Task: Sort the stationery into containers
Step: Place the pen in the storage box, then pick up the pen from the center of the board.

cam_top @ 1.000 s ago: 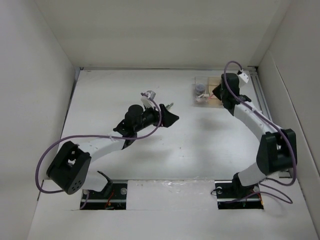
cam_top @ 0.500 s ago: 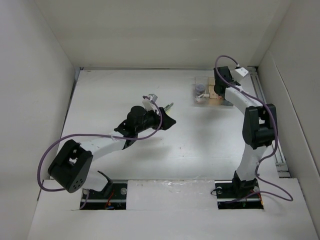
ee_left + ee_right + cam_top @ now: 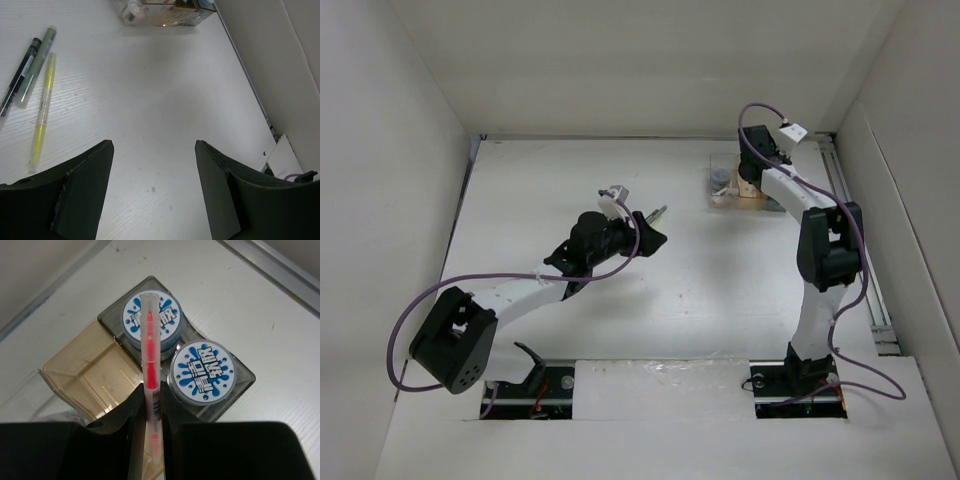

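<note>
A red pen (image 3: pixel 150 345) is clamped between the fingers of the right gripper (image 3: pixel 151 395), which is held over the organiser tray (image 3: pixel 725 187) at the far right of the table (image 3: pixel 150 90). The pen is pointed away from the wrist, and in the right wrist view its far end is seen over the dark grey section (image 3: pixel 235 390). Whether it touches anything there cannot be told.

2 round tubs (image 3: pixel 202 373) with blue-and-white printed tops are seated side by side in that dark section. The tan section (image 3: pixel 95 370) is set just beside it, and the clear section (image 3: pixel 45 400) is joined on the other side of the tan one.

The left gripper (image 3: pixel 154 145) is held above the middle of the table, well apart from the tray, with its jaws wide apart and nothing between them. 3 pens are laid on the table to its left: a black pen (image 3: pixel 20 77), a grey-green pen (image 3: pixel 37 65) just beside it, and a yellow-green pen (image 3: pixel 42 110) nearest the gripper.
</note>
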`<state>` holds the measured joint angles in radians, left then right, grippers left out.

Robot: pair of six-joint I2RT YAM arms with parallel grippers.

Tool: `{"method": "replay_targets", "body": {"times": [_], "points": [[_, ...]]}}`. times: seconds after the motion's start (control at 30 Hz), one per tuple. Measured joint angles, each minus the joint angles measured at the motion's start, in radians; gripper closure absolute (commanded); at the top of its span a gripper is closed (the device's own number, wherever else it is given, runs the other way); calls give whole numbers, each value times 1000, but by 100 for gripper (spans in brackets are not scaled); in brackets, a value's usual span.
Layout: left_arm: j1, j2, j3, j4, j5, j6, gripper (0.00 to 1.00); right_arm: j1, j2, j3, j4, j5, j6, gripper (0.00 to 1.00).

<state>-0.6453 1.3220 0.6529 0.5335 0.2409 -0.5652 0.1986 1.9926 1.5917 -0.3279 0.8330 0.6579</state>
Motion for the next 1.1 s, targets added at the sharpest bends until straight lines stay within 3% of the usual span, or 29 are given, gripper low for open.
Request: {"method": "replay_targets", "body": {"times": [0.1,0.23,0.4,0.53,0.63,0.67,0.7,0.83,0.87,1.03,1.1], "points": [[0,-3,0,-16,-27,8,51,13,26,2,-2,-18,-13,93],[0,-5,0,-48,-78,21,68,36,53,9,-5,-36,-24,76],[0,-5,0,-71,-120,31,70,49,58,14,-11,-48,-13,50],[0,-5,2,-93,-166,45,64,49,48,14,-21,-63,-4,42],[0,-5,13,-120,-208,60,68,49,17,14,-32,-78,-1,41],[0,-5,18,-129,-227,65,81,49,2,13,-36,-84,3,43],[0,-5,22,-135,-245,70,87,49,-19,10,-39,-95,8,47],[0,6,49,-171,-303,88,86,51,-169,-74,-26,-189,45,84],[0,18,64,-183,-313,93,84,54,-218,-113,-8,-216,56,100],[0,111,140,-229,-380,108,72,116,-454,-356,86,-397,116,100],[0,142,150,-245,-405,114,60,166,-505,-435,122,-462,135,100]]}}
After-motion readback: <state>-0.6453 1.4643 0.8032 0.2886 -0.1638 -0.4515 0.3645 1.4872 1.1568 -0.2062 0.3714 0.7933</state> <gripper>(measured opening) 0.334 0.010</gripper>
